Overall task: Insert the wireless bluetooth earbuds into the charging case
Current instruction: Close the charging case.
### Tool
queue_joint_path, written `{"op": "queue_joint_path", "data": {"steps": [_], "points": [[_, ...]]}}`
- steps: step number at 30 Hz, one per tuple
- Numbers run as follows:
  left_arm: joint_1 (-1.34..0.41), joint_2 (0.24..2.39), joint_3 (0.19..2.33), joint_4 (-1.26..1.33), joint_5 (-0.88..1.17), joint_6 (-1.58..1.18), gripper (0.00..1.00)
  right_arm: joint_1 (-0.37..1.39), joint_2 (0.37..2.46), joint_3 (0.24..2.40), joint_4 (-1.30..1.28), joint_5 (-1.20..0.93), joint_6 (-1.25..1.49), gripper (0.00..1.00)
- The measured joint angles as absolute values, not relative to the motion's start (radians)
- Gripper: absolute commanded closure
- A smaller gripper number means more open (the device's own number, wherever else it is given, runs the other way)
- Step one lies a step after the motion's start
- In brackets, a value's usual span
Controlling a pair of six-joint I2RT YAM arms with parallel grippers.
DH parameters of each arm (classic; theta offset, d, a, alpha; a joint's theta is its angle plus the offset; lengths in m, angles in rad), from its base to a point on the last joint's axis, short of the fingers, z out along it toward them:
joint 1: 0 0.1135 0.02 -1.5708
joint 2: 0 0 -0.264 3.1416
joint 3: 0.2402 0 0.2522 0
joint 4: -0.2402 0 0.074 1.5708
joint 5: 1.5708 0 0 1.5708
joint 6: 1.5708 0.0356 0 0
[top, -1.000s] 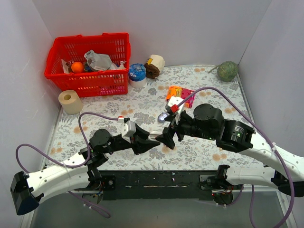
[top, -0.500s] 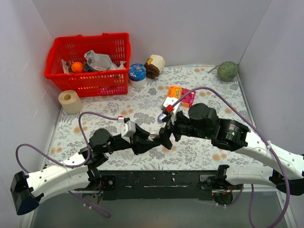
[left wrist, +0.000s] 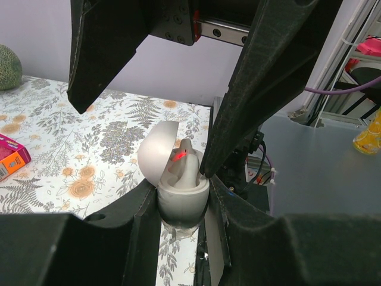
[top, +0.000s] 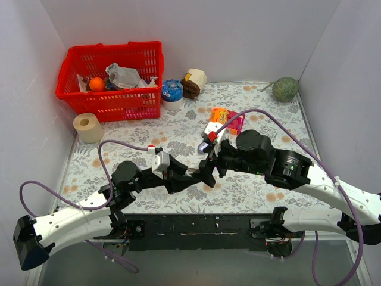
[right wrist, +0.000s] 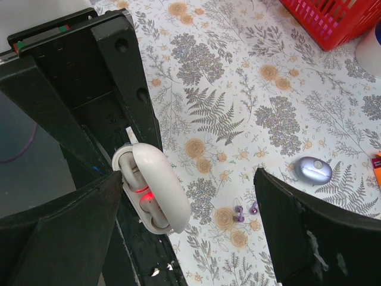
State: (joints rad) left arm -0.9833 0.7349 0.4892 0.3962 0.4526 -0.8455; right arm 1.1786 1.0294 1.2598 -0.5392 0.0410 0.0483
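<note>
My left gripper (left wrist: 181, 205) is shut on a white charging case (left wrist: 180, 192) and holds it upright above the table with its lid open. White earbuds (right wrist: 133, 174) sit in the case beside a red light. In the right wrist view the case (right wrist: 156, 189) lies between the wide-open fingers of my right gripper (right wrist: 187, 179). The tip of one finger (left wrist: 238, 125) is against the case rim. The two purple earbuds (right wrist: 240, 210) lie loose on the floral tablecloth. A lilac case (right wrist: 313, 170) lies closed beyond them. From above, both grippers meet (top: 199, 173) at the table's front centre.
A red basket (top: 110, 77) with items stands at the back left, with a paper roll (top: 88, 127) in front of it. A blue-lidded tub (top: 172, 92), a brown-and-white item (top: 193, 83), orange and pink boxes (top: 226, 119) and a green ball (top: 286, 89) lie further back.
My right gripper has barely moved, still straddling the white case held by the left gripper. The left arm has barely moved.
</note>
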Motion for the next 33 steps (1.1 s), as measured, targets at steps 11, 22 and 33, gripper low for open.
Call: {"op": "queue_joint_path", "data": {"steps": [11,22,33], "points": [[-0.979,0.735,0.485,0.401,0.457,-0.853,1.0,1.179,1.031,1.26,-0.538,0.067,0.054,0.02],[-0.977,0.727,0.48,0.402,0.453,-0.853,1.0,1.179,1.036,1.26,-0.536,0.077,0.071,0.02],[-0.977,0.714,0.472,0.404,0.453,-0.854,1.0,1.172,1.036,1.26,-0.533,0.083,0.083,0.02]]}}
